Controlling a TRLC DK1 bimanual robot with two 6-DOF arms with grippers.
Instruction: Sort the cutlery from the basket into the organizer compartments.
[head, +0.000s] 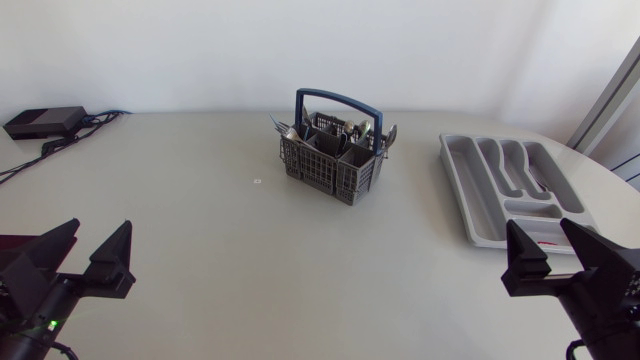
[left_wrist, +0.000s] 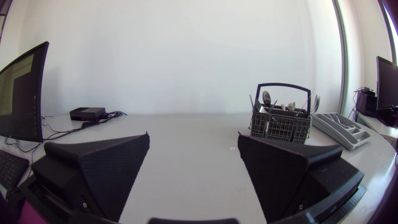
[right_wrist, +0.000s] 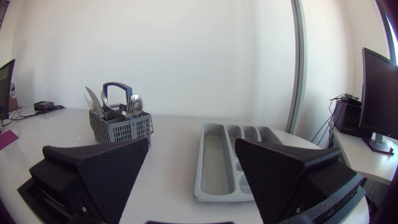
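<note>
A grey cutlery basket (head: 333, 152) with a blue handle stands at the table's far middle, with several pieces of cutlery (head: 356, 128) upright inside. The same basket (left_wrist: 280, 122) lies ahead of my left gripper (left_wrist: 194, 163) and to its right. In the right wrist view the basket (right_wrist: 120, 123) is ahead to the left. The grey organizer (head: 505, 184) lies at the right, with a piece of cutlery in its right-hand compartment and something red in its near one; its near end (right_wrist: 221, 163) is just ahead of my right gripper (right_wrist: 191, 167). My left gripper (head: 88, 252) rests open at the front left. The right gripper (head: 552, 250) rests open at the front right. Neither holds anything.
A small black box (head: 44, 122) with cables lies at the far left corner. A tiny white mark (head: 257, 181) sits on the table left of the basket. The organizer's near end lies close to the right gripper.
</note>
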